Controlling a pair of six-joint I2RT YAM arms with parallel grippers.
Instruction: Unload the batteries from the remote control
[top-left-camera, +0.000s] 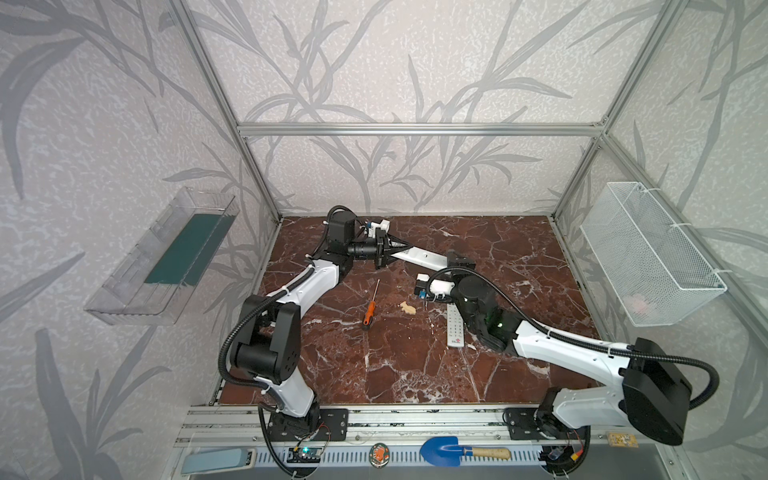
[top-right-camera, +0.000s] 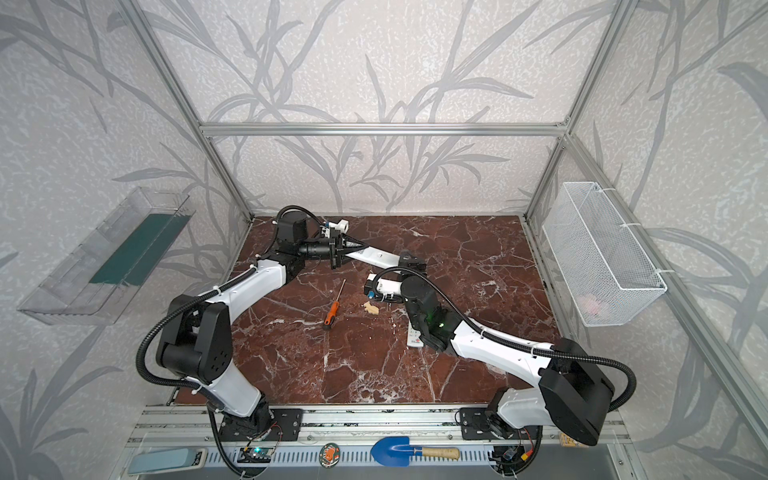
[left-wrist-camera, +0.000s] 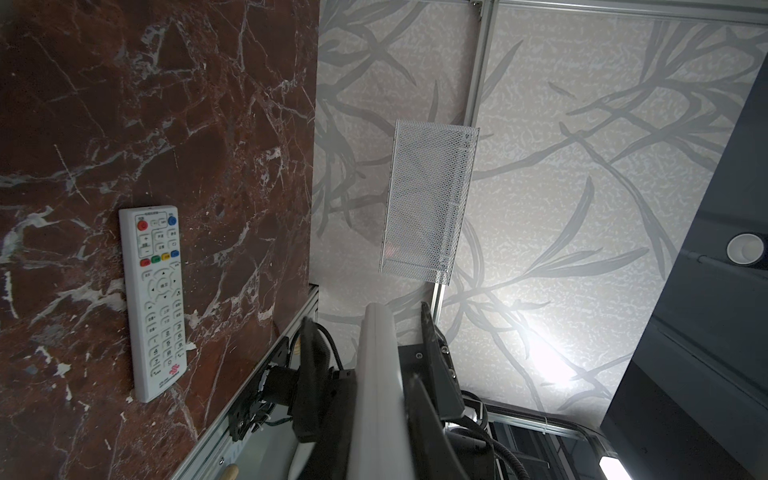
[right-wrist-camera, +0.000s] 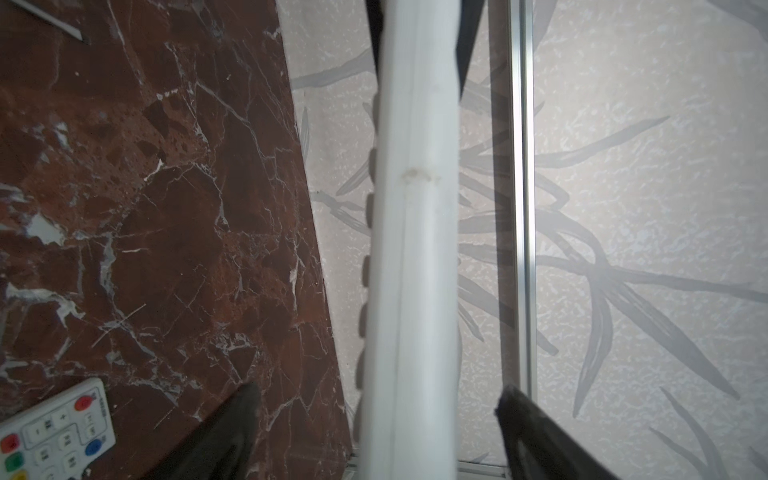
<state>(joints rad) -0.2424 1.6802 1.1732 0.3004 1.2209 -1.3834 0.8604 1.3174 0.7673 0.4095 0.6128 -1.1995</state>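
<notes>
Remote control (top-left-camera: 424, 258) is held clear of the table (top-left-camera: 415, 374), beyond the screwdriver (top-left-camera: 369, 312), one end clamped in the left pincer (top-left-camera: 401, 248). Right pincer (right-wrist-camera: 376, 388) straddles the other end wide open, touching neither side.

White remote (right-wrist-camera: 415, 249), edge-on, runs the whole length of the frame. Right jaws stand wide apart, one on each side of it, neither touching. Left jaws sit close against both sides at its far end. Second remote (right-wrist-camera: 54, 436) lies buttons-up on the red-brown marble counter (right-wrist-camera: 145, 208). Behind: leaf-patterned wall (right-wrist-camera: 644, 187), aluminium post (right-wrist-camera: 521, 208).
</notes>
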